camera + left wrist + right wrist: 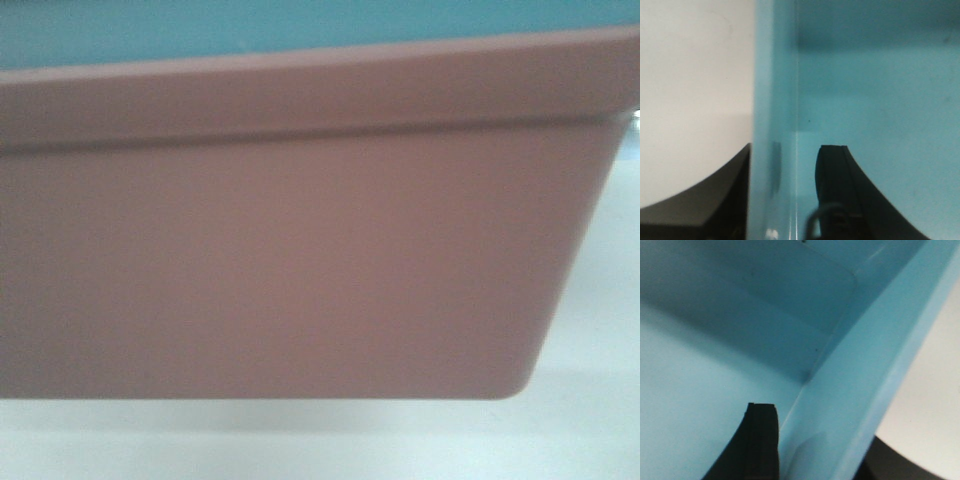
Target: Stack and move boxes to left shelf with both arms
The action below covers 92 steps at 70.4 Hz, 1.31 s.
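Observation:
The salmon pink tub (280,260) fills the front view, close and tilted. The light blue tub (250,25) shows just above its rim, so it seems to be behind it. My left gripper (787,150) is shut on the blue tub's side wall (775,75), with one finger inside the tub and one outside. My right gripper (820,432) is shut on the opposite wall of the blue tub (865,355) in the same way. The blue tub's floor shows in both wrist views. The left shelf is out of view.
A white surface (590,400) lies under and to the right of the pink tub, with a soft shadow beneath the tub. The same white surface shows outside the blue wall in the left wrist view (690,75) and the right wrist view (935,390).

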{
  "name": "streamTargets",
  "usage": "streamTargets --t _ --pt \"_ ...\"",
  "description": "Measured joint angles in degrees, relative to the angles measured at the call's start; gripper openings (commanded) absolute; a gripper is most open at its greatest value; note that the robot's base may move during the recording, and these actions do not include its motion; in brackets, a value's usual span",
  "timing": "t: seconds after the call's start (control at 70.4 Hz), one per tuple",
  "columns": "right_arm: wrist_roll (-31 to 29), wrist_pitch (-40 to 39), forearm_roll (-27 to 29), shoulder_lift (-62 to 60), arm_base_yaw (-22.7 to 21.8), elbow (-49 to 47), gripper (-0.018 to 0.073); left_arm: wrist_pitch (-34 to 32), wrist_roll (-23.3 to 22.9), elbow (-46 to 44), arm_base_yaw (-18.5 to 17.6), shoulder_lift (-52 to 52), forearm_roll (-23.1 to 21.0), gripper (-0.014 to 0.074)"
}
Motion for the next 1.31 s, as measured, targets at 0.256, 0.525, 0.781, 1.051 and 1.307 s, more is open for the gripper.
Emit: streamTargets --t 0.256,0.525,0.781,1.051,1.307 --pt "0.0 0.0 0.0 0.1 0.0 0.0 0.0037 0.0 0.0 0.0 0.0 0.0 0.0 -0.0003" --pt "0.0 0.0 0.1 0.1 0.0 0.0 0.0037 0.0 0.0 0.0 0.0 0.0 0.0 -0.0003" --pt "0.0 0.0 0.1 0.1 0.0 0.0 0.0037 0.0 0.0 0.0 0.0 0.0 0.0 -0.0003" --pt "0.0 0.0 0.1 0.1 0.0 0.0 0.0037 0.0 0.0 0.0 0.0 0.0 0.0 -0.0003" --pt "0.0 0.0 0.1 0.1 0.0 0.0 0.0037 0.1 0.0 0.0 0.0 0.0 0.0 -0.0003"
